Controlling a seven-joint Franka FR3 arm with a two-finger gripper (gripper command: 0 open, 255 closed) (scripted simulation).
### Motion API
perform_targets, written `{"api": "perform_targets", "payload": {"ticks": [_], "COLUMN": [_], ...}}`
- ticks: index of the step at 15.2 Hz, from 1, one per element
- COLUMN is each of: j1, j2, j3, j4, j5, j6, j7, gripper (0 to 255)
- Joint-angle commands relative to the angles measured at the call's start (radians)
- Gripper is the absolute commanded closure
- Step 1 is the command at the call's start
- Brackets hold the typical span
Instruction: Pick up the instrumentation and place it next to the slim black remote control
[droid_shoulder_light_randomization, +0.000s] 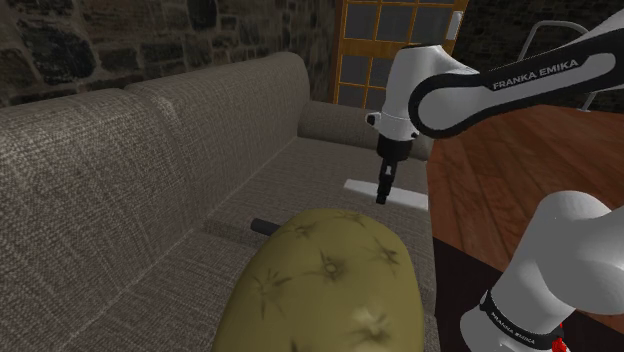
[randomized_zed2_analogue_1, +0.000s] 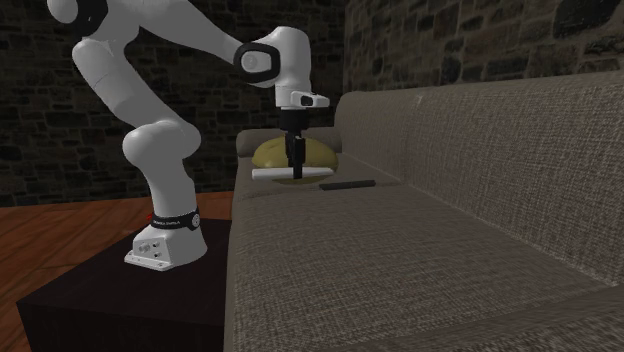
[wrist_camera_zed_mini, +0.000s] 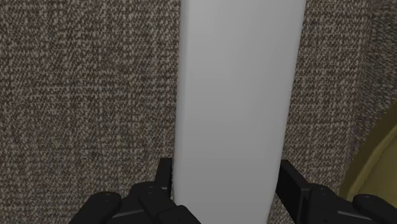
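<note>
Olive cushion (droid_shoulder_light_randomization: 330, 285) sits by blk remote (droid_shoulder_light_randomization: 262, 224) & white bar (droid_shoulder_light_randomization: 410, 197) in pincer (droid_shoulder_light_randomization: 381, 197).

Flat white bar (randomized_zed2_analogue_1: 270, 173), level; slim black remote (randomized_zed2_analogue_1: 347, 185) lies flat near it.

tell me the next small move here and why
Probably carry the white bar sideways toward the slim black remote. In the wrist view the gripper has a finger against each long edge of the bar, so it looks gripped; in the second exterior view the remote lies on the sofa seat to the bar's right, apart from it.
</note>
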Motion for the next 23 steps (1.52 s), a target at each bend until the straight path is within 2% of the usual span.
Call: {"api": "perform_targets", "payload": {"ticks": [1,5,19,23], "j1": [0.026,0.085,0.089,0.092], "j2": [-0.054,-0.128,-0.011,-0.007], "j3": [0.04,0.119,0.124,0.121], "j4": [-0.039,-0.083,-0.212,-0.215], "j5": [0.025,0.083,0.087,0.084], "j6": [-0.016,-0.046,0.2,0.207], "j7": [0.049,0.14,0.143,0.145], "gripper": [255,255,255,255]}}
